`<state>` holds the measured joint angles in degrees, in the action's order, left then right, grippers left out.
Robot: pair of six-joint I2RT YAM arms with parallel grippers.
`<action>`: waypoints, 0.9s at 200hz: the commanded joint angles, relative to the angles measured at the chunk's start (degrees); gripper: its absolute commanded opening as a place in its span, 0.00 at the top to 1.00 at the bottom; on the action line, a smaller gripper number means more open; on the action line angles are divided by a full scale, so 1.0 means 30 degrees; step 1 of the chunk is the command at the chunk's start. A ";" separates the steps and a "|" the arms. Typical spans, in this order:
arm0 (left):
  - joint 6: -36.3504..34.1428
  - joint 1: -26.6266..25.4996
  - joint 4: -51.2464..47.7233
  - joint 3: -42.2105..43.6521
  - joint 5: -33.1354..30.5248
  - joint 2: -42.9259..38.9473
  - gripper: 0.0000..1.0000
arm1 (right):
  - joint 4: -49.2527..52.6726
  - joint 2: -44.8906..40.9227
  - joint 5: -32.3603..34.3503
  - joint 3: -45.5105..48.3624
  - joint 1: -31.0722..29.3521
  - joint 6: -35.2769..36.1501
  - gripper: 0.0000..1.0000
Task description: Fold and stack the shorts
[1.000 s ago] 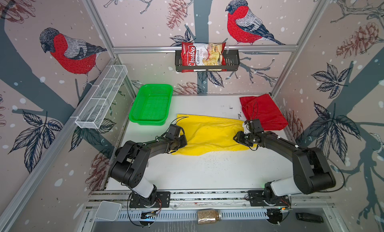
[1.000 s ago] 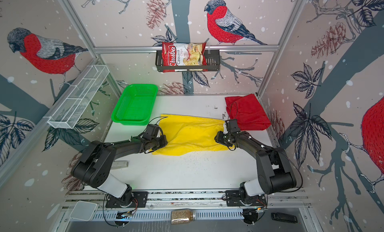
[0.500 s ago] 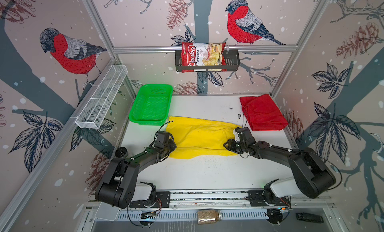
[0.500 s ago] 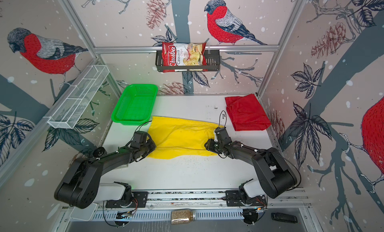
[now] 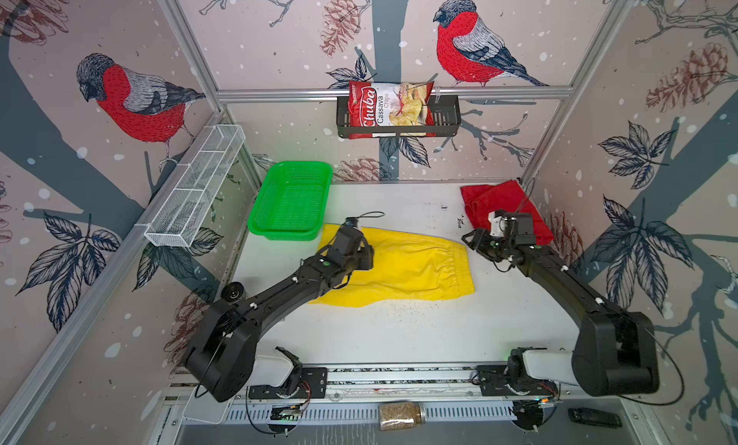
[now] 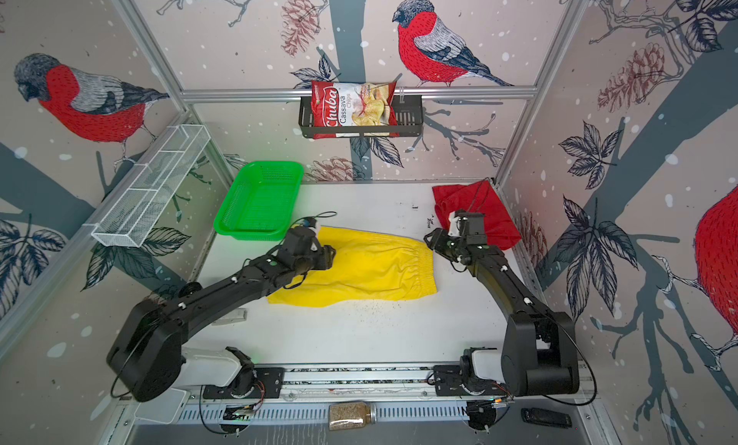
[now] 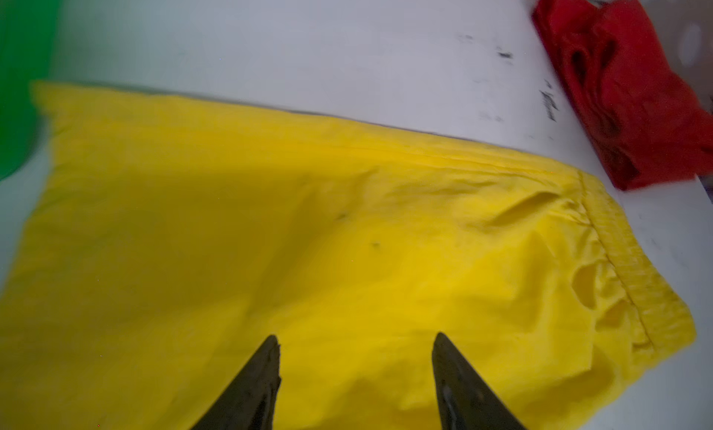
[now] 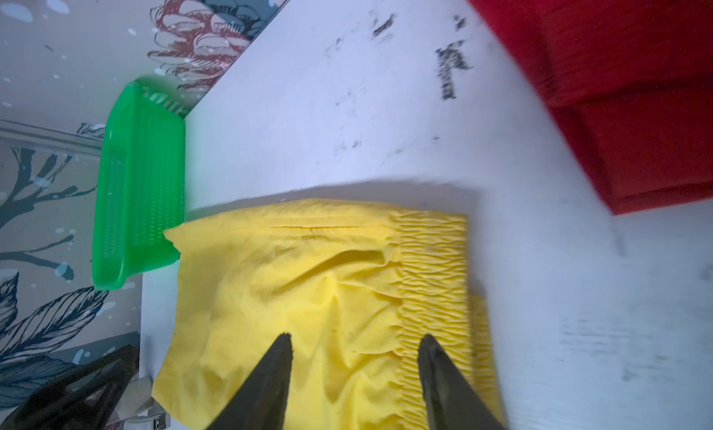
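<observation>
left claw [image 7: 357,337] & right claw [image 8: 355,336] wide, empty – bright yellow cloth shorts [image 5: 411,271] just below; pinch both layers, fold evenly

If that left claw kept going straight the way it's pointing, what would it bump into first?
Most likely the yellow shorts. The left gripper, jaws open, points across the cloth spread just ahead of it. How high it hangs above the cloth is unclear.

Green basket [image 5: 289,199]; cassava chips bag [image 5: 389,109]
</observation>
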<state>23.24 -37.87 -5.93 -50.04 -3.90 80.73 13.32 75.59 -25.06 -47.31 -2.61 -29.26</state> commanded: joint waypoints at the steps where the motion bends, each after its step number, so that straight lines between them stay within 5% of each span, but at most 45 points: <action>1: -0.4958 -0.2200 0.1652 -0.1507 0.0250 0.1676 0.35 | 0.0524 -0.0134 -0.2415 0.0773 0.1793 0.1144 0.45; 32: -0.9358 -0.5115 0.3217 -0.3629 0.1642 0.4508 0.29 | -0.1128 -0.0845 -0.3880 0.2971 0.4936 0.0404 0.44; 72: -1.3358 -0.6651 0.5878 -0.5425 0.5275 0.8199 0.22 | -0.2541 -0.0848 -0.4303 0.4871 0.6836 0.0211 0.41; 129: -1.5116 -0.8132 0.5477 -0.9469 0.3145 1.3087 0.19 | -0.3023 -0.1090 -0.4496 0.5800 0.7629 0.0032 0.36; 180: -1.5033 -0.8469 0.6981 -0.8911 0.1438 1.4541 0.21 | -0.3265 -0.1178 -0.4427 0.6286 0.7494 -0.0209 0.31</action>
<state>-21.02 -62.87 10.52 -78.02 3.81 123.31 5.56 72.60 -38.06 -29.23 20.14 -28.95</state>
